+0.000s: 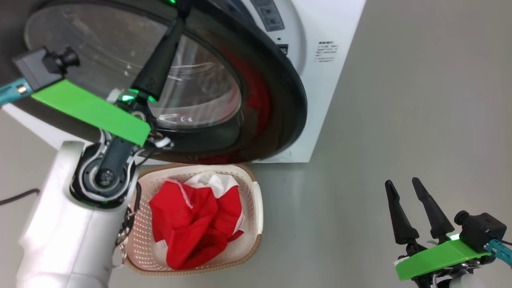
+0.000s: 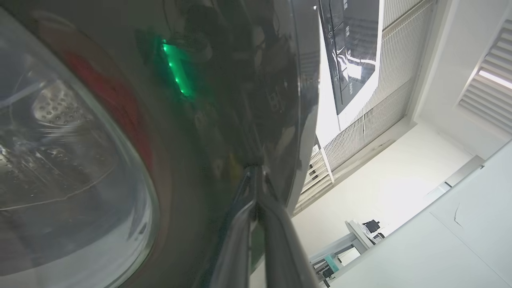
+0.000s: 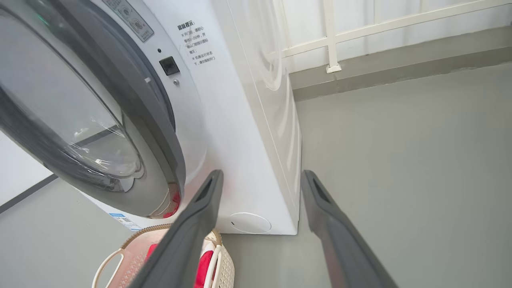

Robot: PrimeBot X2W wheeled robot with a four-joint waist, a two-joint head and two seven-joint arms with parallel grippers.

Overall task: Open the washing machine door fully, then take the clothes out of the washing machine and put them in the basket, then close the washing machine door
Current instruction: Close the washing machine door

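Washing machine door [image 1: 280, 100], ajar at far left above the basket [image 1: 258, 208] of clothes [image 1: 192, 224]: stiff, hinged, slick-rimmed, best pushed at its black rim; left claw [image 2: 253, 170] closed against it, right claw [image 1: 403, 183] open, unladen.

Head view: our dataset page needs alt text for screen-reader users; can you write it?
Red clothes lie in a cream basket on the floor before a white washing machine. The left end effector, shut, reaches up across the black-rimmed door, which stands ajar; the right end effector hangs open, empty, at lower right.
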